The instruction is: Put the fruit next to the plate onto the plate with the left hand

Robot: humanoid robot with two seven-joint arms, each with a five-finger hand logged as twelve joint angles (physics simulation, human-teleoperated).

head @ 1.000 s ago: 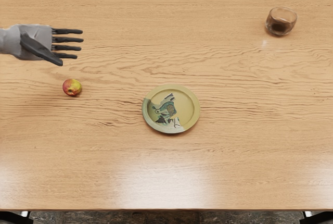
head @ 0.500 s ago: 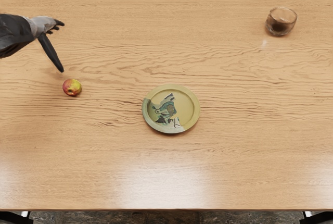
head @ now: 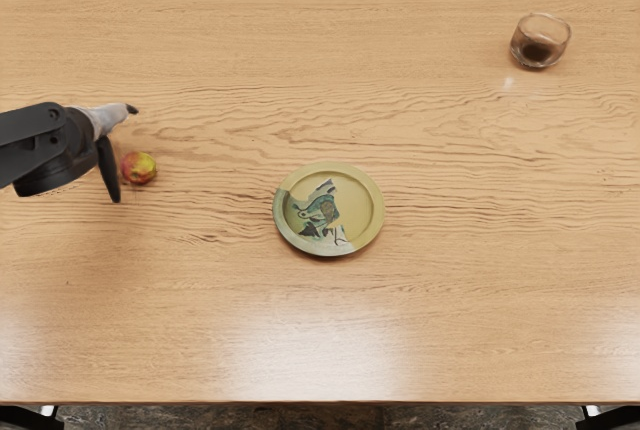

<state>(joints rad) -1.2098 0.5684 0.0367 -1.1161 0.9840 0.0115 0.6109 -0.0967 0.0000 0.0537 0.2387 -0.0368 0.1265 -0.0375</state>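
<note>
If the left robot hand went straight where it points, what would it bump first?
Likely the apple, just right of the left robot hand, though depth is hard to judge.

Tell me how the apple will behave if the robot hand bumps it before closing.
The apple looks round and sits free on the flat table, so a nudge would probably send it rolling. Its skin looks smooth, so it may slip out of the open left robot hand. It seems rigid and small, so it is likely light.
</note>
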